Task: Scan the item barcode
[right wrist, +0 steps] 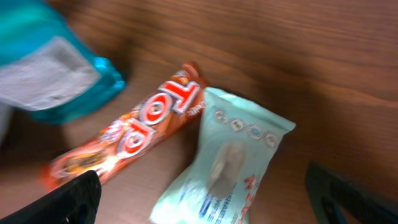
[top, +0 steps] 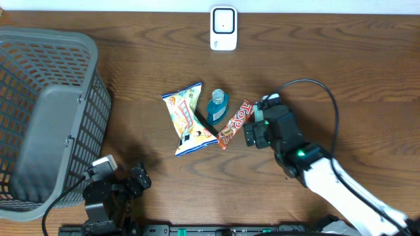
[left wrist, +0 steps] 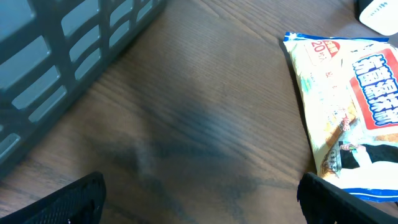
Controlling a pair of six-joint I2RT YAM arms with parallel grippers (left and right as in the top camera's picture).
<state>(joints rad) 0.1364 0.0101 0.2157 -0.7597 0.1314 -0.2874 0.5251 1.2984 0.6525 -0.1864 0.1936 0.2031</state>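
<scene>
The mint-green packet [right wrist: 224,162] lies flat on the desk [top: 341,59] at about four o'clock from the centre. It sits between the fingers of the right tool [right wrist: 205,202], which are spread wide and grip nothing. The packet's upper corner touches the end of the red chocolate bar [right wrist: 134,130].

The main risk, as I judge it, is a double pick. If the tool closes from here without being squared to the packet, one finger could catch the bar and drag it along. The packet's film wrapper looks slick and puffy, so a pinch near its edge could let it slip out or crumple. No barcode shows on the face turned up, and the print is blurred. The code may therefore end up facing away from the white scanner [top: 223,28], which is well apart at twelve o'clock. A wide swing toward the scanner could also knock the teal bottle [top: 216,106], which stands between the bar and the yellow snack bag [top: 188,118].

The left tool [left wrist: 202,205] hangs open and empty at seven o'clock, above bare desk. The grey mesh basket [top: 98,98] sits at nine o'clock, and no item shows inside it. What the bottle holds cannot be told.
</scene>
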